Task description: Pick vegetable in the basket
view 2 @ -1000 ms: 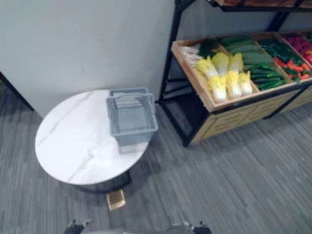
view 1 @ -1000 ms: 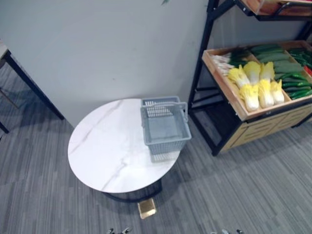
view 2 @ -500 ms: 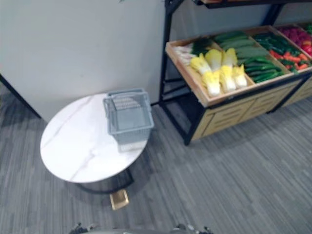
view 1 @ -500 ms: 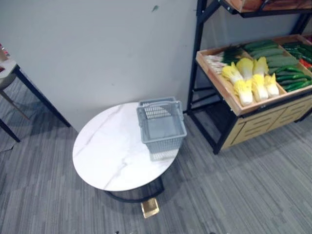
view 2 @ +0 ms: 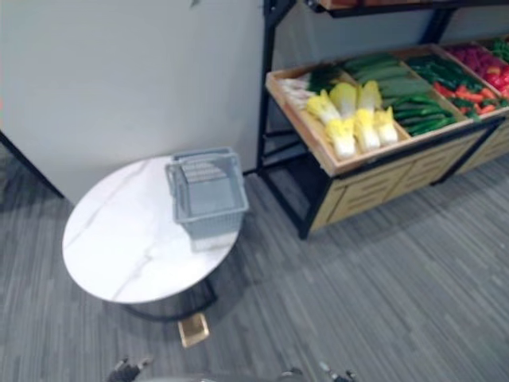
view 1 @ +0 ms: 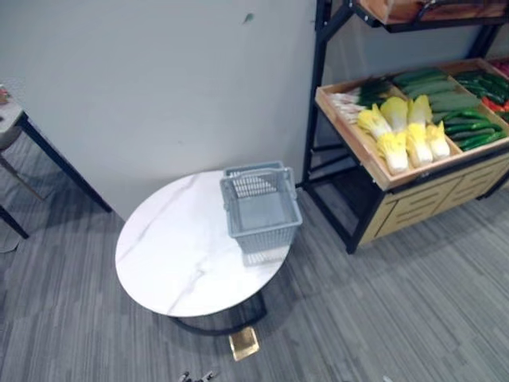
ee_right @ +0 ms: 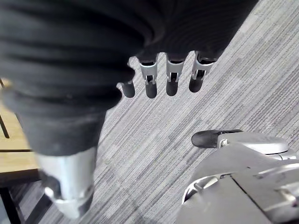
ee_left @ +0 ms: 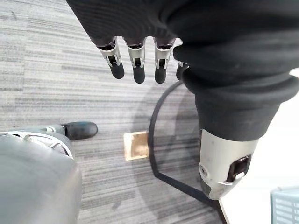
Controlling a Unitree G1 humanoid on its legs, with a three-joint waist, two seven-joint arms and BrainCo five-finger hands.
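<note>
While the grey basket (view 1: 261, 208) sits empty on the round table (view 1: 175, 247), vegetables lie shelved.
Eye views: cabbages (view 1: 398, 135) and cucumbers (view 1: 469, 127) in wooden crate (view 1: 348, 131), well apart. Left wrist: left hand (ee_left: 137, 58) fingers straight, holding nothing. Right wrist: right hand (ee_right: 171, 74) likewise.

The left hand (ee_left: 154, 28) wears a black ribbed fabric cover (ee_left: 233, 70) that wraps the back of the hand and swells into thick, soft folds round the wrist. From under its edge come silver-grey fingers (ee_left: 138, 63), each a short metal segment with small dark slots, ending in a rounded matte black tip. The thumb (ee_left: 224, 163) is stouter, a pale silver-grey cylinder with a rounded end and a dark rectangular recess near its tip. The right hand (ee_right: 159, 28) is built alike: the same black ribbed cover, silver fingers capped in black, and a thick silver-grey thumb with a dark patch near its end.
</note>
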